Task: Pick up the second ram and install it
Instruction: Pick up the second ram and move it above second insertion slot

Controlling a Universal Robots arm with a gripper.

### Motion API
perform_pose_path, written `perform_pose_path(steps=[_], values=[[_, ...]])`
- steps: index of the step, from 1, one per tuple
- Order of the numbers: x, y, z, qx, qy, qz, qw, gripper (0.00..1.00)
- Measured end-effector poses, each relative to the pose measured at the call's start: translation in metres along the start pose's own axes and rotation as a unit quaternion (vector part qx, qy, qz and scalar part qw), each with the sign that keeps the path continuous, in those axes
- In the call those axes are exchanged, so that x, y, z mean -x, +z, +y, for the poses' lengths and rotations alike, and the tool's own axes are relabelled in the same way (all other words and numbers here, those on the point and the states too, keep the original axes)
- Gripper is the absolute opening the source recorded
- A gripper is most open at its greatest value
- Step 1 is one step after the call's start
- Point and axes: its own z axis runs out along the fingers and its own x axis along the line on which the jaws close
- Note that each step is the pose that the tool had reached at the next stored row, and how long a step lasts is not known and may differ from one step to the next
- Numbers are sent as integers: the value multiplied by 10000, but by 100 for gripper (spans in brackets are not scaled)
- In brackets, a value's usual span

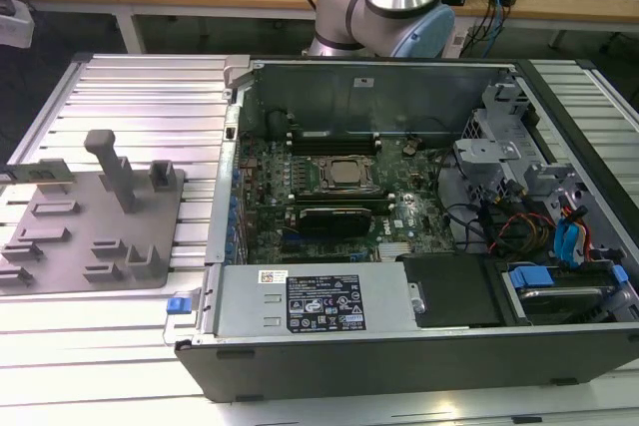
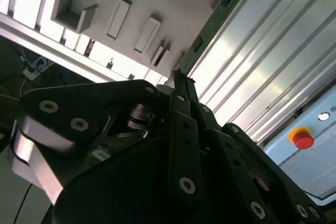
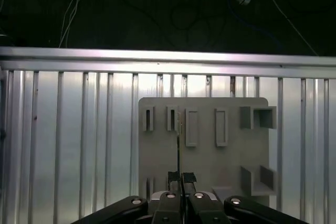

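Gripper (image 3: 181,178) is clenched and holding the second ram: I see the black fingertips drawn together with only a hairline slit between them, well above the matte grey tray (image 3: 207,163). The second ram (image 1: 40,172), a thin flat green board, is held in the fingertips, raised above the tray on the exterior view's left. The tray has rectangular slots and blocky posts and sits on a ribbed aluminium bench (image 1: 150,97).

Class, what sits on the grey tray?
On the grey tray, no ram stick stands; the slots look empty. In the first wrist view the hand covers one edge.
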Motion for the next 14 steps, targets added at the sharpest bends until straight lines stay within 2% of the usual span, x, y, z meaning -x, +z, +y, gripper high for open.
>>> perform_pose_path(steps=[14], values=[[4,-238,11,0,0,-13,10000,9]])
